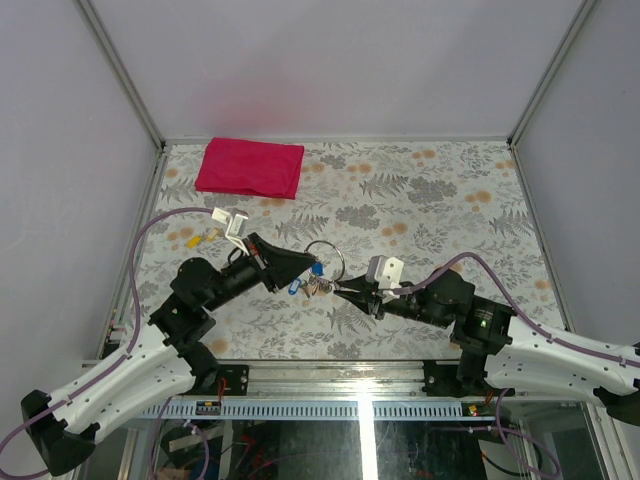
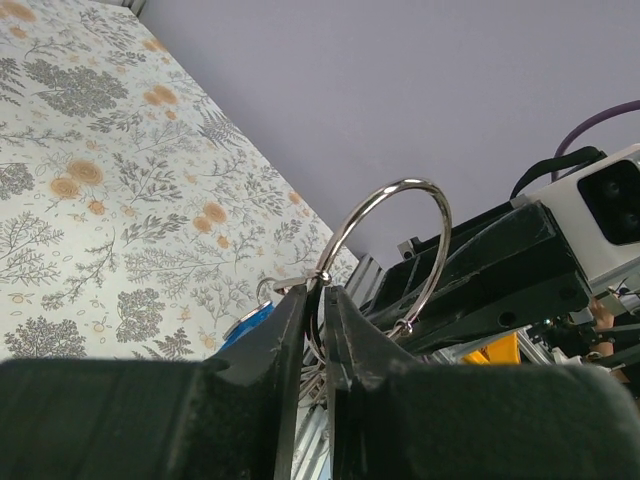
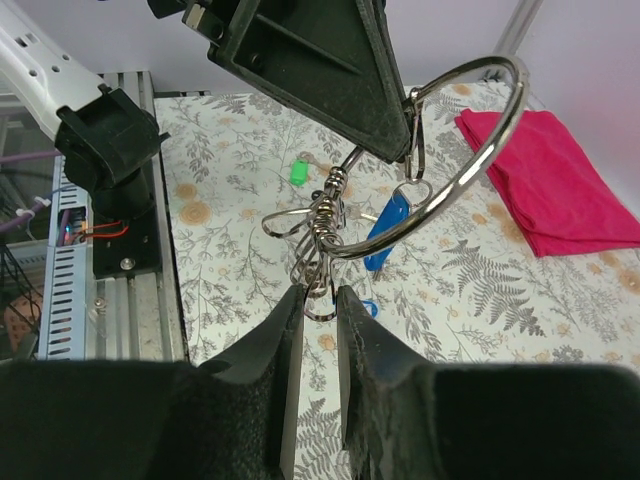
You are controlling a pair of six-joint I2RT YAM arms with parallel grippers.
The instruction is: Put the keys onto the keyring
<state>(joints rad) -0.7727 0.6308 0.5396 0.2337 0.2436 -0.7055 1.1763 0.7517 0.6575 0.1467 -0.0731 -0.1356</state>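
My left gripper (image 1: 308, 266) is shut on a large silver ring (image 1: 326, 260) and holds it above the table; its fingers (image 2: 290, 330) pinch the ring (image 2: 400, 250) near its hinge. That ring is the keyring; a cluster of thin wire loops hangs from it. A blue-headed key (image 3: 390, 225) hangs on it, also showing in the top view (image 1: 317, 268) and beside the left fingers (image 2: 245, 325). A second blue key (image 1: 294, 288) sits lower; only a blue bit (image 3: 368, 308) shows past my right fingers. My right gripper (image 3: 318, 295) is shut on the lowest wire loops (image 1: 322, 287).
A folded red cloth (image 1: 250, 167) lies at the back left. Small white and yellow parts (image 1: 228, 225) lie behind the left arm. A small green tag (image 3: 297, 172) lies on the table to the left of the left gripper. The metal rail (image 1: 360, 372) runs along the front edge.
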